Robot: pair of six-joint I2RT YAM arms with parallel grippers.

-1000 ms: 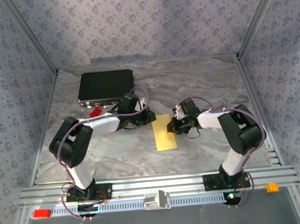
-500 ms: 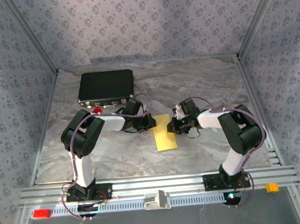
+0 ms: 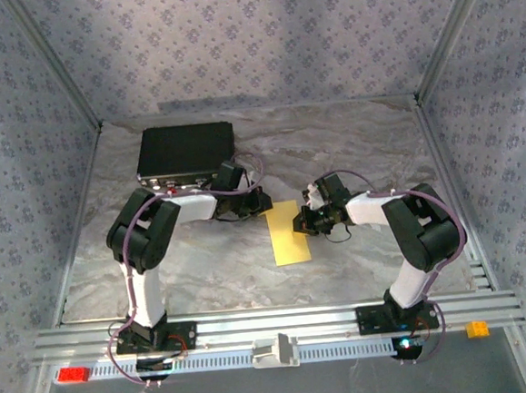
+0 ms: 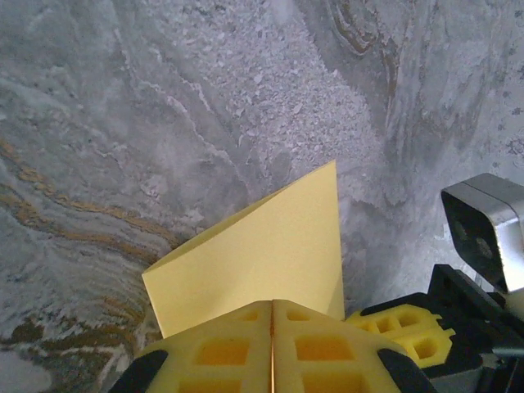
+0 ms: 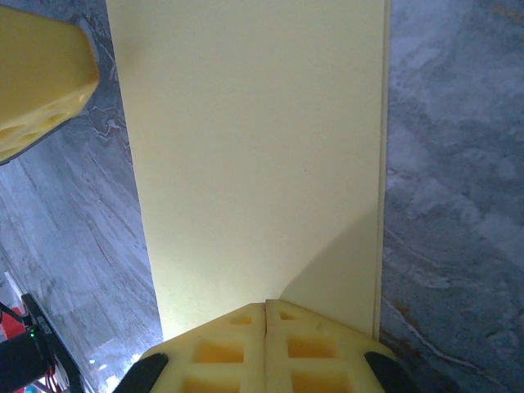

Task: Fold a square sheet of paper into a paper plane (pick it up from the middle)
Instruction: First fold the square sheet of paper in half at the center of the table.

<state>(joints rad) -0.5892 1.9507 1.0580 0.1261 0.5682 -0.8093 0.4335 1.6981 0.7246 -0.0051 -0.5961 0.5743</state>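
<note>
- The pale-yellow sheet of paper (image 3: pixel 290 240) lies at the centre of the top external frame on the marbled grey table (image 3: pixel 205 265). It shows as a rectangle, taller than wide, between the two arms.
- In the right wrist view a second paper edge runs just inside the sheet's right border, so the sheet lies doubled over in two layers.
- The left gripper (image 3: pixel 262 203) is at the sheet's upper left corner, its arm reaching in from the left of the frame.
- In the left wrist view its yellow fingers (image 4: pixel 246 327) are clenched, pad against pad with only a thin seam between them, at the bottom centre. The paper spreads from beneath them toward the upper right and ends in a sharp corner. Whether paper is nipped in the seam cannot be told.
- The right gripper (image 3: pixel 300 223) is at the sheet's right edge, a little lower in the frame than the left gripper and near it.
- In the right wrist view its fingers (image 5: pixel 327 344) are likewise pressed tight together at the bottom centre, their tips over the paper.
- One yellow finger (image 5: pixel 41 82) of the left gripper shows at the upper left of that view, beside the sheet's left edge.
- A black rectangular case (image 3: pixel 187 152) sits in the upper left, well apart from the paper.
- On the rail along the bottom are a red block (image 3: pixel 74 374) at lower left and an orange block (image 3: pixel 477 329) at lower right.
</note>
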